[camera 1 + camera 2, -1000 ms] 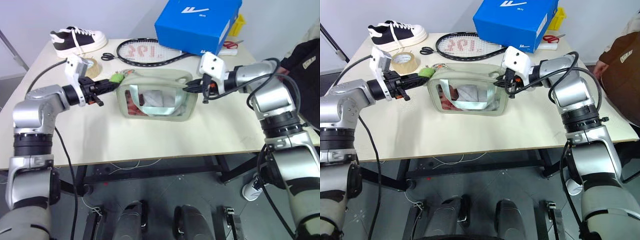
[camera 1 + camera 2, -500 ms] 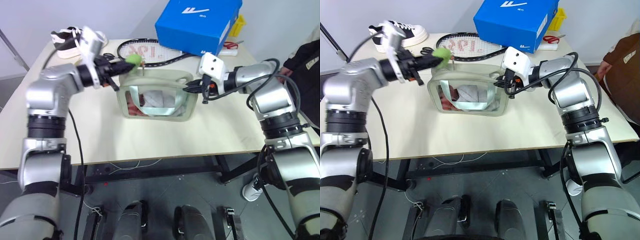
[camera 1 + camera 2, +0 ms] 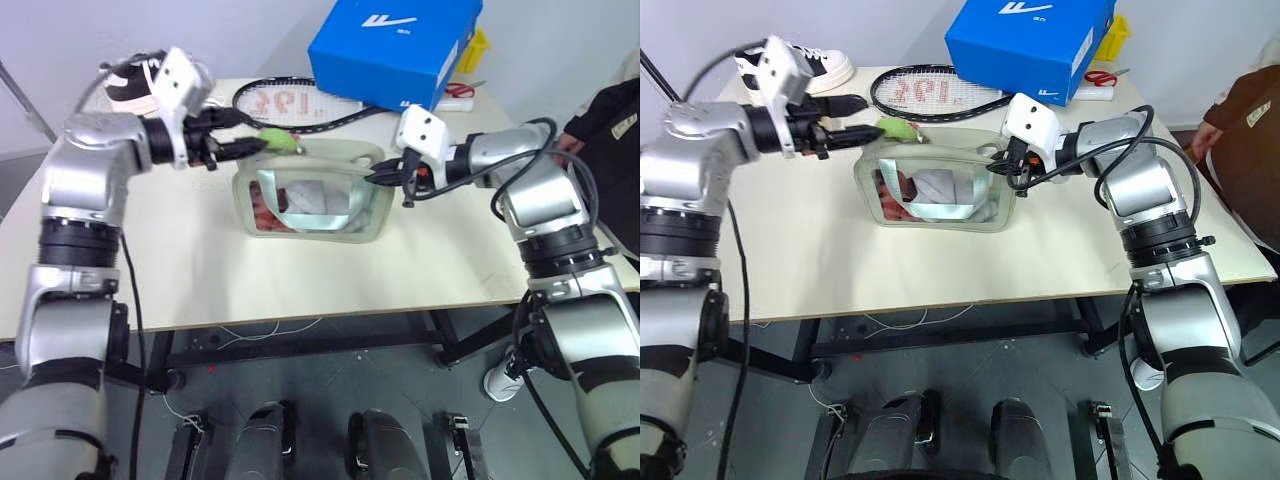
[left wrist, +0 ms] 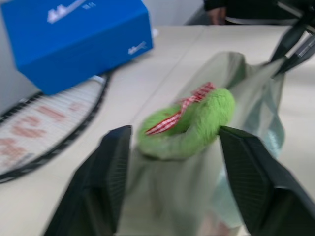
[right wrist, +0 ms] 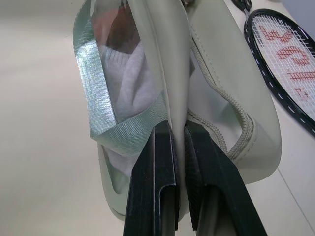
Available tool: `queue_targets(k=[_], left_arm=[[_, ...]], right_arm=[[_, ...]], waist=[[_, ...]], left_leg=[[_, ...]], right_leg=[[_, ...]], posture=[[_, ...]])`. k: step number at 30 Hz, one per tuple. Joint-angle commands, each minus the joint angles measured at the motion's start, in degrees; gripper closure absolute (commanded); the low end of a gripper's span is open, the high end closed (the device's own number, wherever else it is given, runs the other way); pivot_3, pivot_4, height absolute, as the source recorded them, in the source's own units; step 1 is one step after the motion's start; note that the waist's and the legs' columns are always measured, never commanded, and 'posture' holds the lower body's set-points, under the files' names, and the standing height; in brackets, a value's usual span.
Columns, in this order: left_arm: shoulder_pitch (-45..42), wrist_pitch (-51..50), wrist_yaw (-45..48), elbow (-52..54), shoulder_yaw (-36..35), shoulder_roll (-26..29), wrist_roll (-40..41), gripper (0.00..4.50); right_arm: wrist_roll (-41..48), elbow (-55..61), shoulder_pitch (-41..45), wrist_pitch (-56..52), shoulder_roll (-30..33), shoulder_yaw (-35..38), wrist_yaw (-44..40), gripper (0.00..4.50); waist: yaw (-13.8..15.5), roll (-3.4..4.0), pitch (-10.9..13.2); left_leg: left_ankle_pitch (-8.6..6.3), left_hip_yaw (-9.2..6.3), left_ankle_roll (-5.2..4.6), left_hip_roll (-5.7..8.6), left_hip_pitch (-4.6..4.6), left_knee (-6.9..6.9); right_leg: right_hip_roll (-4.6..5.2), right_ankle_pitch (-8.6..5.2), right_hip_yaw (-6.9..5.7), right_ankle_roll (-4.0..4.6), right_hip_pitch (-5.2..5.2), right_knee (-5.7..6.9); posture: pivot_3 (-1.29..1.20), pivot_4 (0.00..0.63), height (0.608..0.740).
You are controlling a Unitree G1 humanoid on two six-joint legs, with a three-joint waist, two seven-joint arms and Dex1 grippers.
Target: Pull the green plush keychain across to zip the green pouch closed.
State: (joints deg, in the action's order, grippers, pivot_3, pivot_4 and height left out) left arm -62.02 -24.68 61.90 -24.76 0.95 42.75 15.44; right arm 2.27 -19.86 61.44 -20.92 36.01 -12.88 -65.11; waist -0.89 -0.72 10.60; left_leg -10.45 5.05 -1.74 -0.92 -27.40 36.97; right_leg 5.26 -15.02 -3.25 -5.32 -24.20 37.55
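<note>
The green pouch (image 3: 312,192) stands on the pale counter (image 3: 200,270), its clear window facing the camera with white and reddish contents behind it and a light green strap across the front; the green plush keychain (image 3: 277,142) sits at the pouch's top left corner, on the zipper line, with a red-and-white checked ribbon (image 4: 183,106) on it; the left gripper (image 3: 243,134) hangs level just left of the keychain, its two black fingers (image 4: 110,172) apart, one on either side of the fuzzy ball and not pressing it, as the left wrist view shows; the right gripper (image 3: 383,176) is at the pouch's right end, its fingers (image 5: 156,182) clamped together on the pouch's pale edge, with the zipper teeth running just beside them; behind the pouch on the counter lie a black-framed racket (image 3: 290,104) with red marks on its strings, a pair of black-handled scissors (image 3: 862,100) just left of the racket head, and a black and white sneaker (image 3: 820,66) at the far left corner; a blue shoebox (image 3: 395,45) rests at the back right, over the racket's handle end, and red-handled scissors (image 3: 462,89) lie to its right; a person's dark sleeve (image 3: 608,125) shows at the right edge of the counter
</note>
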Motion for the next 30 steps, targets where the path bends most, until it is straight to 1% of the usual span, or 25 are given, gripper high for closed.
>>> queue_targets(k=[1, 3, 6, 10, 15, 16, 18, 19, 22, 26, 29, 30], left_arm=[[0.9, 0.2, 2.6, 0.4, -1.3, 3.3, -0.4, 1.61], [3.8, 1.6, 3.4, 0.7, -0.7, 4.1, -0.9, 1.61], [6.3, 2.5, 2.1, -0.5, -0.7, 2.9, -1.5, 1.61], [9.0, 2.8, 0.5, -1.4, -0.6, -1.2, -1.3, 1.61], [8.5, 2.9, -1.9, -3.5, -2.1, -4.6, -1.0, 1.61], [8.4, 2.7, -1.6, -3.2, -2.3, -4.9, -0.7, 1.85], [8.3, 2.1, -1.0, -2.2, -2.5, -5.1, 0.1, 2.48], [8.2, 1.7, -1.0, -1.7, -2.7, -5.1, 0.5, 2.92], [8.1, 0.9, -0.9, -1.1, -3.2, -4.6, 1.0, 4.45], [9.0, 0.4, -0.6, -0.2, -3.1, -3.6, 0.8, 4.45], [9.6, 0.0, -1.0, 0.7, -2.8, -3.5, 0.5, 4.5], [10.0, -0.2, -1.1, 1.3, -2.7, -3.6, 0.5, 4.5]], right_arm=[[0.3, 1.0, 0.7, 0.4, -0.1, 1.2, 0.3, 4.5], [0.3, 0.9, 0.8, 0.4, -0.1, 1.1, 0.3, 4.5], [0.3, 0.8, 1.0, 0.3, -0.1, 1.1, 0.2, 4.5], [0.3, 1.3, 0.8, -0.1, 0.2, 1.0, -0.1, 4.5], [0.3, 1.4, 0.7, -0.3, 0.3, 1.1, -0.2, 4.5], [0.3, 1.5, 0.7, -0.3, 0.3, 1.1, -0.2, 4.5], [0.3, 1.5, 0.7, -0.4, 0.3, 1.0, -0.2, 4.5], [0.3, 1.6, 0.7, -0.4, 0.4, 1.0, -0.2, 4.5], [0.2, 1.7, 0.6, -0.4, 0.4, 1.1, -0.1, 4.5], [0.3, 1.5, 0.9, -0.7, 0.3, 1.3, 0.2, 4.5], [1.3, 2.2, 1.4, -1.8, 0.9, 1.4, -1.6, 3.37], [1.3, 2.3, 2.0, -1.3, 1.6, 1.4, -2.5, 2.82]], waist=[[0.0, 0.0, 0.0], [0.0, 0.0, 0.0], [0.1, 0.0, 0.0], [0.2, 0.0, 0.0], [0.1, 0.0, 0.0], [0.1, 0.01, 0.0], [0.1, 0.0, 0.0], [0.1, 0.0, 0.0], [0.1, 0.0, 0.0], [0.1, 0.0, 0.0], [0.1, 0.0, 0.0], [0.1, 0.0, 0.0]], left_leg=[[0.0, 0.01, 0.0, 0.0, 0.0, 0.0], [0.0, 0.01, 0.0, 0.0, 0.0, 0.0], [0.0, -0.02, 0.0, -0.01, 0.0, 0.03], [-0.01, -0.02, -0.02, 0.0, -0.01, 0.04], [-0.01, -0.02, -0.01, 0.0, -0.01, 0.05], [-0.01, -0.01, -0.01, 0.0, -0.01, 0.04], [0.0, 0.01, 0.0, -0.01, -0.01, 0.04], [0.0, 0.0, 0.0, -0.01, -0.01, 0.04], [0.0, 0.0, 0.0, -0.01, -0.01, 0.05], [0.0, -0.01, 0.0, -0.01, -0.01, 0.05], [0.0, -0.01, 0.0, -0.01, -0.01, 0.05], [0.0, -0.01, 0.0, -0.01, -0.01, 0.05]], right_leg=[[0.0, 0.0, 0.0, 0.0, 0.0, 0.0], [0.0, 0.0, 0.0, 0.0, 0.0, 0.0], [0.0, 0.0, -0.01, 0.0, 0.03, 0.01], [0.0, 0.0, -0.01, 0.0, 0.03, 0.01], [0.0, 0.0, 0.0, 0.0, 0.02, 0.03], [0.0, 0.0, 0.0, 0.0, 0.01, 0.03], [0.0, 0.0, 0.0, 0.0, -0.01, 0.03], [0.0, 0.0, 0.0, 0.0, 0.0, 0.03], [0.0, 0.0, 0.0, 0.0, 0.0, 0.03], [0.01, 0.0, 0.0, 0.0, 0.01, 0.03], [0.0, 0.0, 0.0, 0.0, 0.01, 0.03], [0.0, 0.0, 0.0, 0.0, 0.01, 0.03]], posture=[[0.0, 0.15, 0.74], [0.0, 0.15, 0.74], [0.0, 0.15, 0.74], [0.0, 0.15, 0.74], [0.0, 0.15, 0.74], [0.0, 0.15, 0.74], [0.0, 0.15, 0.74], [0.0, 0.15, 0.74], [0.0, 0.15, 0.74], [0.0, 0.15, 0.74], [0.0, 0.15, 0.74], [0.0, 0.15, 0.74]])
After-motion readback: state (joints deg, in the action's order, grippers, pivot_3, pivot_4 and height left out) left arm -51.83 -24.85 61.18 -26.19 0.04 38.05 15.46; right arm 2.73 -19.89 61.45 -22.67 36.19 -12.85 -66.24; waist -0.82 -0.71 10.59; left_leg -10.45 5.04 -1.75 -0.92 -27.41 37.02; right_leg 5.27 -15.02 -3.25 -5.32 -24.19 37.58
